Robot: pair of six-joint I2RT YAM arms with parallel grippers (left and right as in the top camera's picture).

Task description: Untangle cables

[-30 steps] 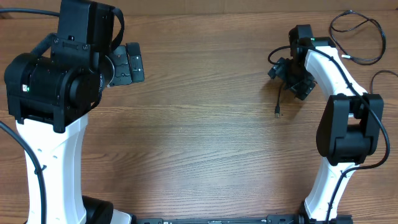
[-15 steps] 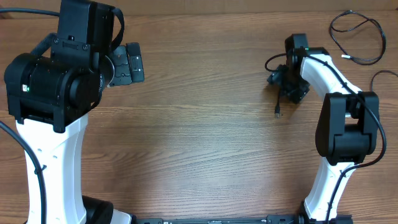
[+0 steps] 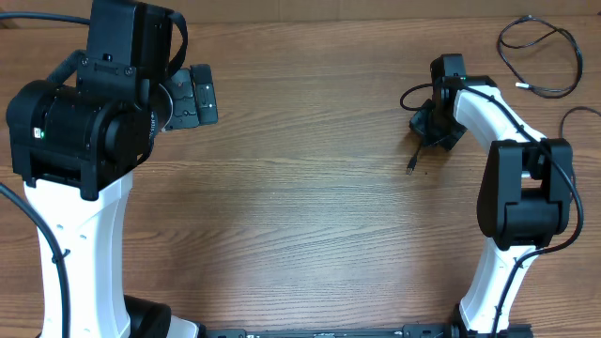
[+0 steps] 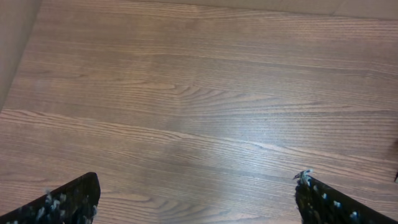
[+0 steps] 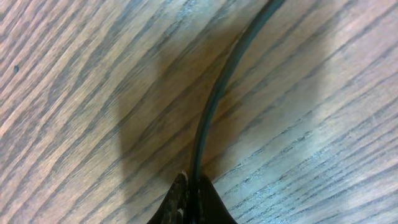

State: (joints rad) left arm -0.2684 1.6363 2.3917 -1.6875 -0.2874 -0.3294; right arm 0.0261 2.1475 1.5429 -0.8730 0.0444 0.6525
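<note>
1. The right claw (image 5: 189, 198) is pressed together, its tips nipping a thin black cord, the pinched cable (image 5: 211, 102). The cord curves away from the tips across the wood grain.
2. Seen from overhead, the right claw (image 3: 429, 127) points down at the counter (image 3: 310, 216) toward its far right side. A small loop of the pinched cable shows beside the wrist. A short tail runs out toward the near side and ends in a plug (image 3: 411, 169) lying on the wood.
3. The second cable (image 3: 576, 61) lies in a loose open loop at the far right corner of the counter. It is well apart from the right claw and not touching the pinched cable.
4. The left claw (image 4: 196, 205) is spread wide with nothing between its tips, and only bare wood shows below it. Overhead, it is at the far left, well apart from both cables.
</note>
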